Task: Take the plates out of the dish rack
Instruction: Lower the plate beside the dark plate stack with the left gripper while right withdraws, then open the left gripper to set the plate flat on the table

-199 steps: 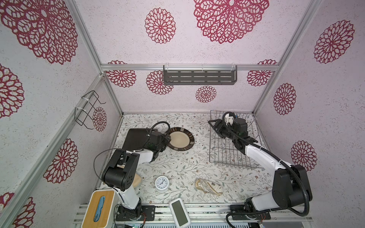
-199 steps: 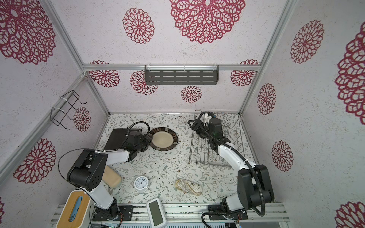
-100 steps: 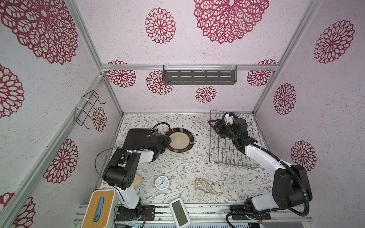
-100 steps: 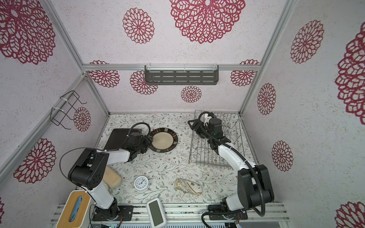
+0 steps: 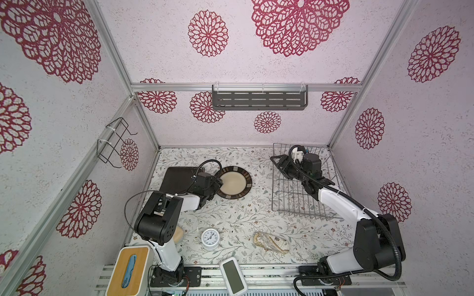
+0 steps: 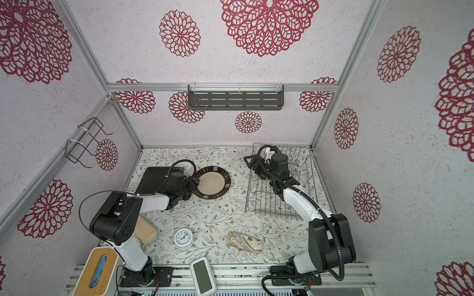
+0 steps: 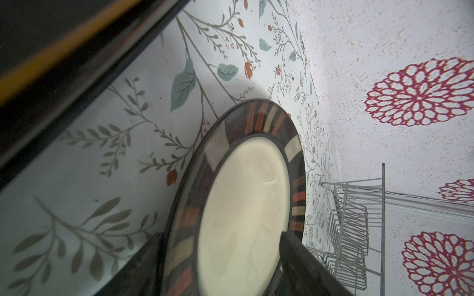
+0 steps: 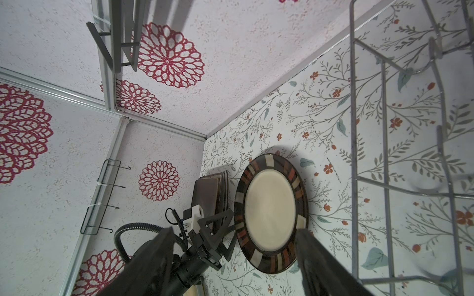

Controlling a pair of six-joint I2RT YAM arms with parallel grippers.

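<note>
— How many plates?
— One round plate [image 5: 233,185], plus a stack of square plates [image 8: 208,191]. I can't tell how many are in the stack.
— Racks?
— One rack [image 5: 295,202].
— And the small stuff?
— One clock [image 5: 210,237], one pouch [image 5: 270,244], one tissue box [image 5: 129,269], one screen device [image 5: 233,275].
— On the walls?
— One shelf [image 5: 259,98], one wire holder [image 5: 112,143].

Floral table [image 5: 230,212] — on it dark square plates [image 5: 177,179], round striped plate [image 5: 234,183], dish rack [image 5: 292,197], clock [image 5: 210,237].
</note>
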